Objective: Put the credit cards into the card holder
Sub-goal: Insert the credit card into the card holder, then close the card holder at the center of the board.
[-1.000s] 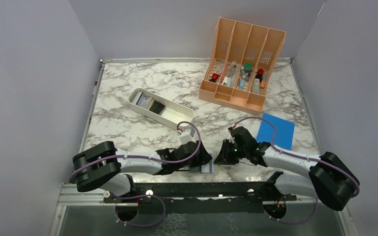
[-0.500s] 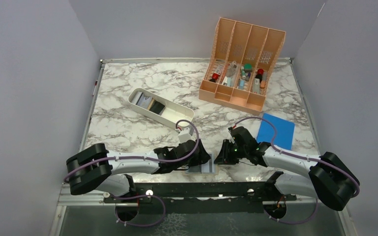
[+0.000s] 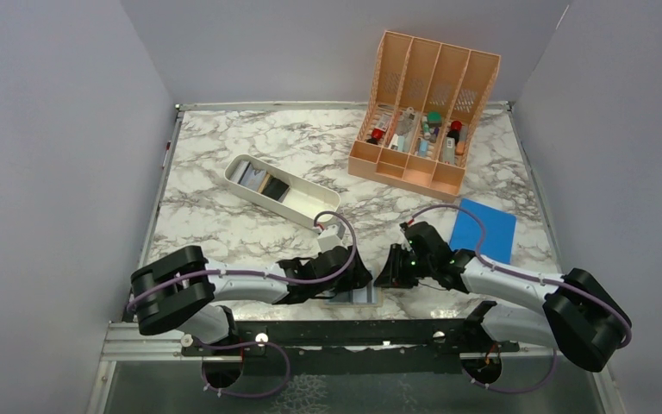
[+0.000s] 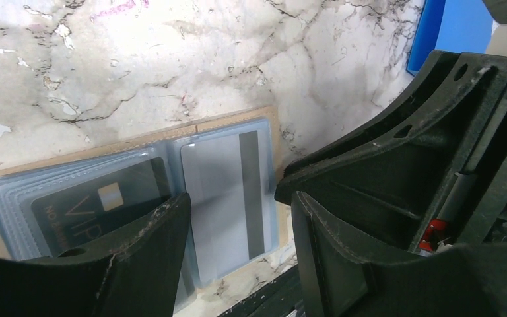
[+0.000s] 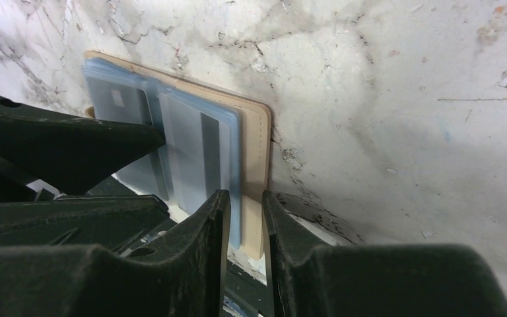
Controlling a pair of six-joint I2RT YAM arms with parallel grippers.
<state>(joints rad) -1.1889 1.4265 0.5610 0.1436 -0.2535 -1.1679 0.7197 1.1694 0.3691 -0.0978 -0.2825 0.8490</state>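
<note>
The card holder [image 3: 359, 296] lies open at the table's near edge, tan outside [image 5: 256, 135], blue-grey pockets up. A black credit card [image 4: 99, 206] sits in its left pocket and a grey striped one [image 4: 219, 188] in its right pocket. My left gripper [image 4: 239, 198] hovers open over the right pocket, nothing between its fingers. My right gripper [image 5: 245, 195] is slightly open at the holder's right edge, with the cover and the pocket edges showing in the narrow gap. More credit cards [image 3: 263, 182] lie in the white tray [image 3: 314, 210].
A peach slotted organizer [image 3: 422, 103] with small items stands at the back right. A flat bright-blue rectangle [image 3: 483, 229] lies just behind the right arm. The black frame rail [image 3: 336, 332] runs right below the holder.
The left arm's elbow swung out to the left and came back, while its gripper stayed over the holder. The right arm has not visibly moved.
</note>
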